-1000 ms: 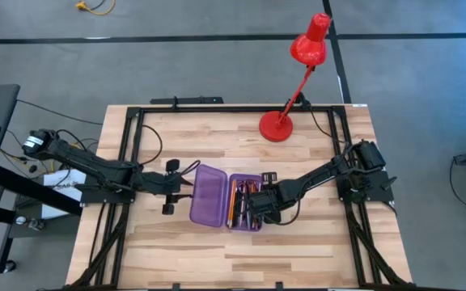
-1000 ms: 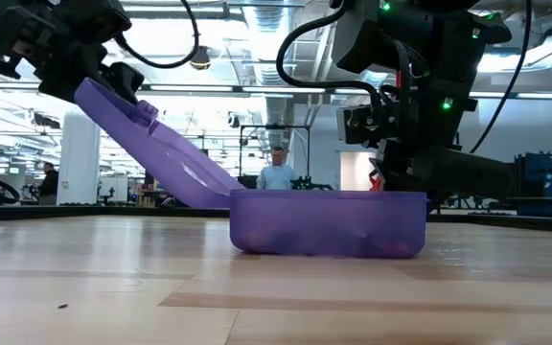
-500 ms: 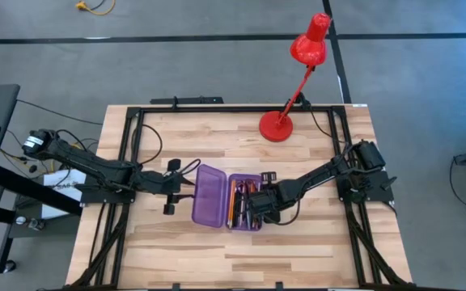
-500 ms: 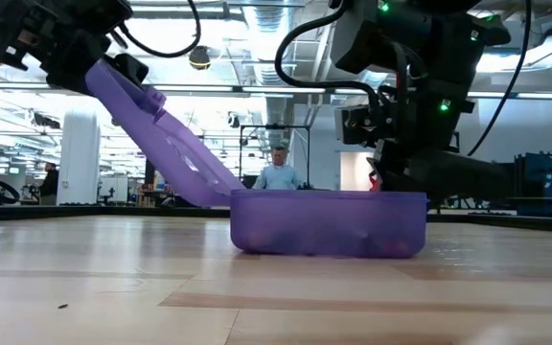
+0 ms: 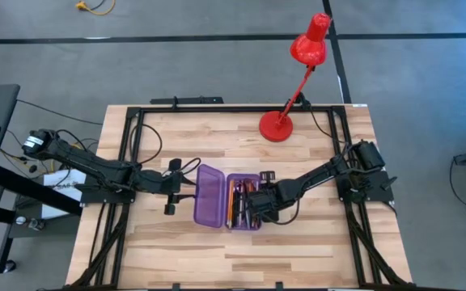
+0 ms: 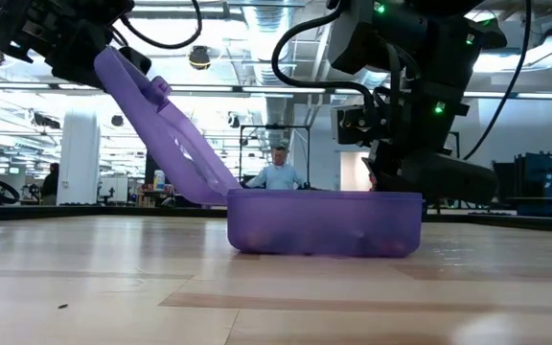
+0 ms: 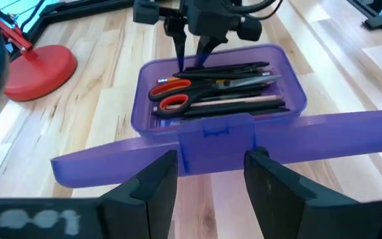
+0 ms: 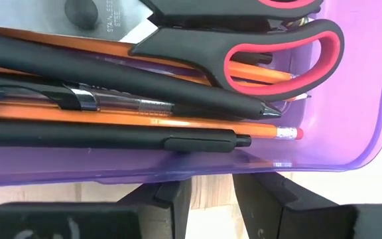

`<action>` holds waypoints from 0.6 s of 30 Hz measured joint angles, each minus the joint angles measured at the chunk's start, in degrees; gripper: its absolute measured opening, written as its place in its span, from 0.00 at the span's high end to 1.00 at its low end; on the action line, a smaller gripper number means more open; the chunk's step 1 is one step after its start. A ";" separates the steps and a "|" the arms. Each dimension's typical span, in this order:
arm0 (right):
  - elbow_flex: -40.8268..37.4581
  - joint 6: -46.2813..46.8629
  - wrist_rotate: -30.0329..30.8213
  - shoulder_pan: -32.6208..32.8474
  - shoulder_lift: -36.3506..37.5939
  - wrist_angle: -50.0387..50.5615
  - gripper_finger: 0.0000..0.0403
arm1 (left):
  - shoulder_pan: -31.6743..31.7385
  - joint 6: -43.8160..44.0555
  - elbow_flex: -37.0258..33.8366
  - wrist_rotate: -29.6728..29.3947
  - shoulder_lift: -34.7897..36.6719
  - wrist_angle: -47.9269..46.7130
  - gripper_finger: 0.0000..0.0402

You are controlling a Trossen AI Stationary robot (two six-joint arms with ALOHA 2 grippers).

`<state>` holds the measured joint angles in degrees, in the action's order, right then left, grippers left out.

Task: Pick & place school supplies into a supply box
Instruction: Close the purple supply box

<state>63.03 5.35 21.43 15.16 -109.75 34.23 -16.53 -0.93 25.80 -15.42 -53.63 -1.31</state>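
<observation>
Nearest the table's front edge, bare pale butcher-block planks of the wooden table are showing long grain and glue lines. Mid-table, the translucent purple supply box is sitting flat, a rounded-corner plastic tray; its hinged lid is standing tilted up and away from the tray on the left arm's side, a thin glossy slab with a moulded latch tab. The left gripper is bracketing that latch tab, dark matte fingers partly open with the lid edge lying between them; whether they are pressing the plastic I cannot tell. Inside the tray, packed lengthwise, are lying the scissors with black handles lined in red and a stamped steel blade, slim black pens, one clear-barrelled pen, and thin orange pencils with a metal ferrule and pink eraser showing. The right gripper is poised over the tray's outer long side; in its own wrist view its blocky dark fingers are standing partly apart just outside the purple wall, pinching nothing visible. Farther back on the table, a glossy red desk lamp is standing on a round flat base, its thin stem leaning out past the table's far edge to a bell shade. Beyond the table, in the low view, a person is standing in a bright hall.
</observation>
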 joint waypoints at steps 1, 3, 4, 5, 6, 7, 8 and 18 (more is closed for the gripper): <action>0.00 -0.02 0.02 -0.02 0.00 -0.25 0.74 | 0.00 -0.05 0.00 0.02 0.00 0.22 0.60; 0.00 -0.36 0.11 -0.02 0.00 -0.70 0.74 | 0.00 -0.55 0.00 0.02 0.00 0.98 0.60; 0.00 -0.45 0.15 -0.03 0.00 -0.87 0.74 | 0.00 -0.86 0.00 0.02 0.00 1.42 0.60; 0.02 -0.47 0.24 -0.04 -0.02 -1.04 0.74 | 0.00 -1.14 0.00 0.00 0.00 1.81 0.60; 0.01 -0.48 0.36 -0.04 -0.02 -1.18 0.74 | 0.00 -1.38 0.00 0.02 0.00 2.14 0.60; 0.02 -0.76 0.45 -0.04 -0.04 -1.35 0.74 | 0.00 -1.47 0.00 0.00 0.00 2.44 0.60; 0.02 -0.88 0.57 -0.04 -0.04 -1.53 0.74 | 0.00 -1.51 0.00 -0.02 0.00 2.56 0.60; 1.40 -1.75 0.68 -1.06 -0.24 -2.10 0.74 | 0.00 -1.67 0.00 -0.20 0.00 3.54 0.60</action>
<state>64.42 3.60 22.11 14.10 -109.99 32.13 -16.53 -2.60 25.80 -15.62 -53.63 2.24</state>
